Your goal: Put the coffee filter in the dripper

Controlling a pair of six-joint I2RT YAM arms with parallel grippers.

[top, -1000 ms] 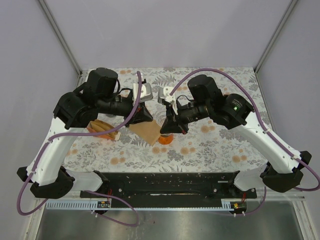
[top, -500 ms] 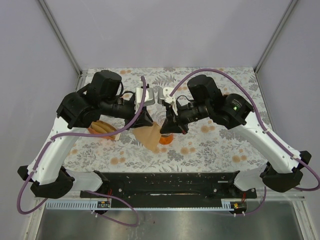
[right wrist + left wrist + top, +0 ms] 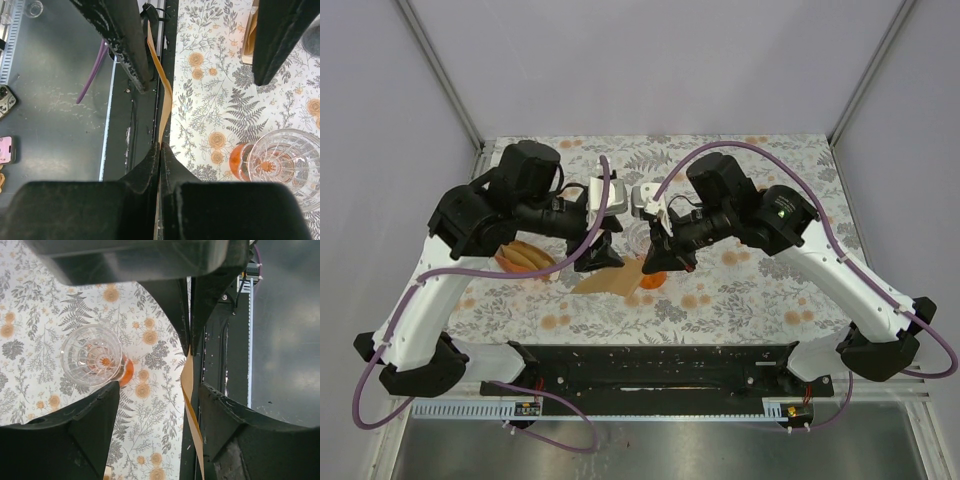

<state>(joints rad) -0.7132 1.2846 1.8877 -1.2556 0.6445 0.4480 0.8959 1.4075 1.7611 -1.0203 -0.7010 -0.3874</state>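
Note:
The brown paper coffee filter (image 3: 607,283) hangs over the table between the two arms. My right gripper (image 3: 662,262) is shut on its right edge; in the right wrist view the filter (image 3: 163,95) runs edge-on up from the closed fingertips (image 3: 160,149). My left gripper (image 3: 598,256) stands open, and the filter's edge (image 3: 188,390) passes loosely between its fingers (image 3: 235,425), close to the right one. The dripper (image 3: 648,281), clear ribbed glass on an orange base, stands on the cloth just below the right gripper, also visible as the dripper (image 3: 93,355) and the dripper (image 3: 280,165).
A stack of brown filters in a holder (image 3: 525,257) lies on the flowered cloth under the left arm. The black base rail (image 3: 650,366) runs along the near table edge, with a grey floor beyond it. Purple cables loop off both arms.
The left gripper has opened and let go of the filter. The filter now droops lower and flatter, held only by the right gripper, which has barely moved.

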